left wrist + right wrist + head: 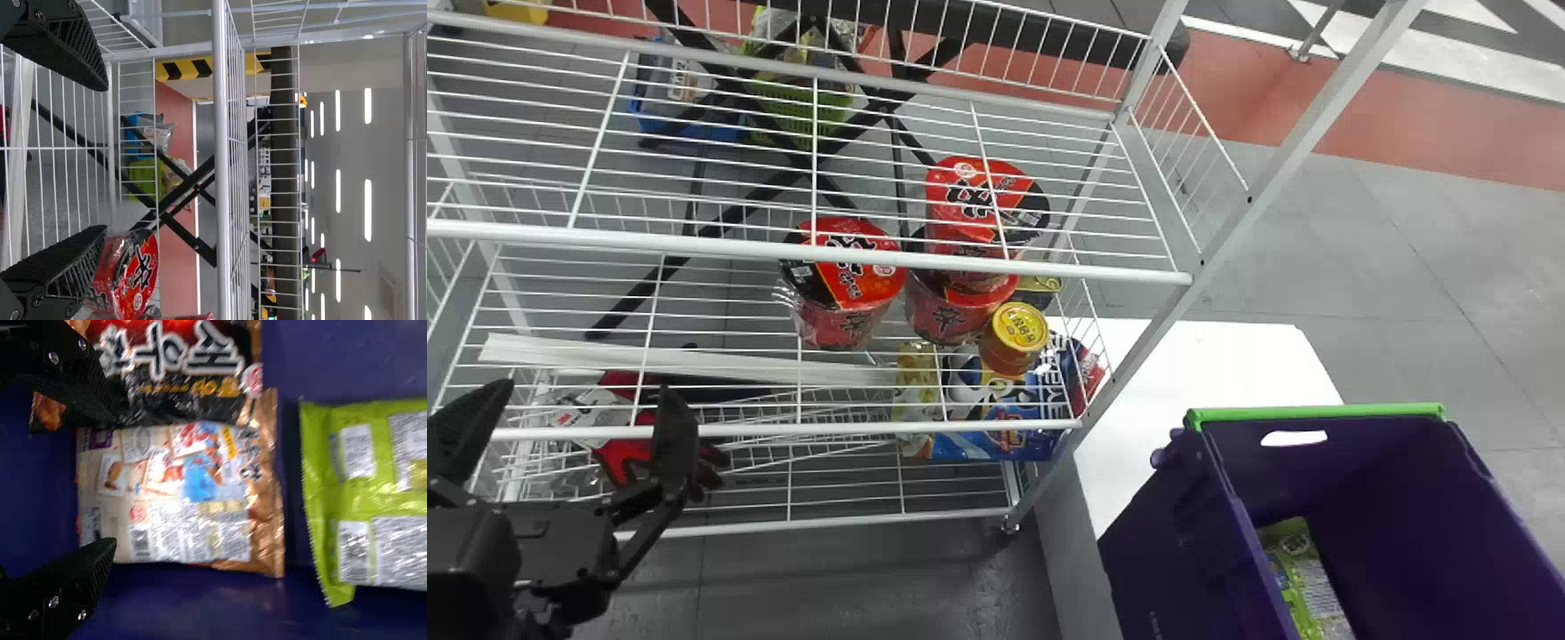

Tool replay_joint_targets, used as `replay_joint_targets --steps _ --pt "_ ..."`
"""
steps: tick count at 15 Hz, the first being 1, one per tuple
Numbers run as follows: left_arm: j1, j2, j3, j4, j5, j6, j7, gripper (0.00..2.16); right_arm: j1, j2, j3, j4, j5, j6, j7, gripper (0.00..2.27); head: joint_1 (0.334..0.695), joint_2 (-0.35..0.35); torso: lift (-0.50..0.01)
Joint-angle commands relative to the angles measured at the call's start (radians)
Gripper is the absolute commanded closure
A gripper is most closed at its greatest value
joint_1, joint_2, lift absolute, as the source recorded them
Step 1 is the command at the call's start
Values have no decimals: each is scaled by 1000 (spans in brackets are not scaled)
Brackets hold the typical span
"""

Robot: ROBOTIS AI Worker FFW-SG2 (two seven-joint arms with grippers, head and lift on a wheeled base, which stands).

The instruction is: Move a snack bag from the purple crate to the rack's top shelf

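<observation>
Inside the purple crate (pixel 1169 542), the right gripper (pixel 119 477), fingers apart, should clear the dark packet (pixel 190 393), then pinch the pale snack bag (pixel 193 513) squarely; the left gripper (pixel 585 389) gapes.

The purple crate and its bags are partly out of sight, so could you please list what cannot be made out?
Red-and-black bag, right wrist view: part lies behind the right hand, part beyond the picture's edge.
Green bag, right wrist view: one end is cut off by the picture's edge.
Purple crate, head view: near end cut off by the bottom edge; its side wall hides part of the floor.
</observation>
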Motion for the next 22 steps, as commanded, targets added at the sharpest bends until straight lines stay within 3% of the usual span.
replay_joint_targets --steps 1,14,18,22 --pt "-1 0 1 3 2 0 0 60 10 -1 8 29 23 -8 -42 188 695 -350 -464" --pt "-24 0 -9 40 19 -18 -12 60 10 7 17 113 -40 -51 -136 181 695 -350 -464" --pt "-30 0 -12 51 19 -18 -14 60 16 4 -55 122 -83 -94 -136 161 695 -350 -464" --pt "-38 0 -12 68 25 -28 -18 60 16 -25 -124 161 -165 -109 -128 144 695 -350 -464"
